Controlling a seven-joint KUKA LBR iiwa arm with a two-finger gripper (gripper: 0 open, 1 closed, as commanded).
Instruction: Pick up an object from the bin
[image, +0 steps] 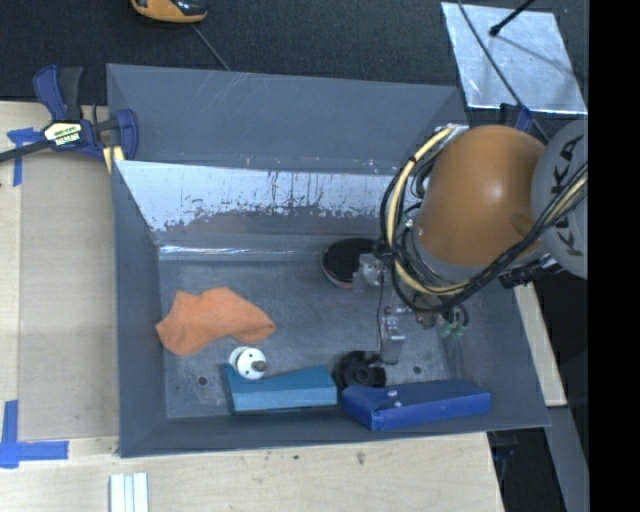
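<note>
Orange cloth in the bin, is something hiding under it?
The orange cloth lies crumpled on the floor of the bin. Nothing pokes out from its edges; a white round thing sits close beside it. Anything beneath is covered, so I cannot tell.

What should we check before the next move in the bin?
1. Arm's gripper inside bin walls: ok.
2. It is centred over black disc: cannot tell, looks offset.
3. Room round black disc: not ok, light-blue block and dark-blue block crowd it.
4. Orange cloth away from gripper: ok.
5. White ball away from gripper: ok.
</note>
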